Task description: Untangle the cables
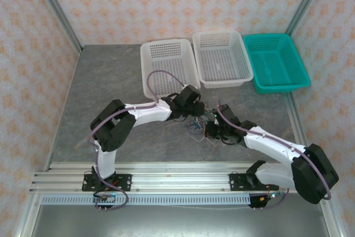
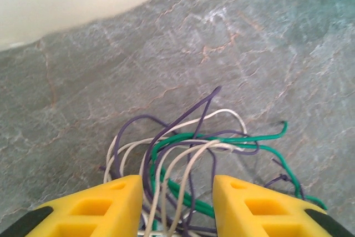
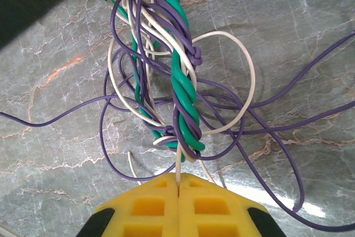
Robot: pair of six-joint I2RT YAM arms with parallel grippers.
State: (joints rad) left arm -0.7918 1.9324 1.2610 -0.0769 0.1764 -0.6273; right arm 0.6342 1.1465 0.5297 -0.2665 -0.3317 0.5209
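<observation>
Two robot arms meet over a knot of cables [image 1: 198, 126] in the middle of the desk [image 1: 111, 76]; the untangling looks barely begun.
White, green and purple wires are twisted into one bundle on the grey stone-patterned desk, and none lies separated. The right claw [image 3: 178, 184] is pinched together on a white wire at the bundle's end. The left claw [image 2: 177, 192] has its fingers apart, straddling loose loops. At the far edge, two white baskets [image 1: 145, 70] and a teal basket [image 1: 277, 37] hold no cables.
</observation>
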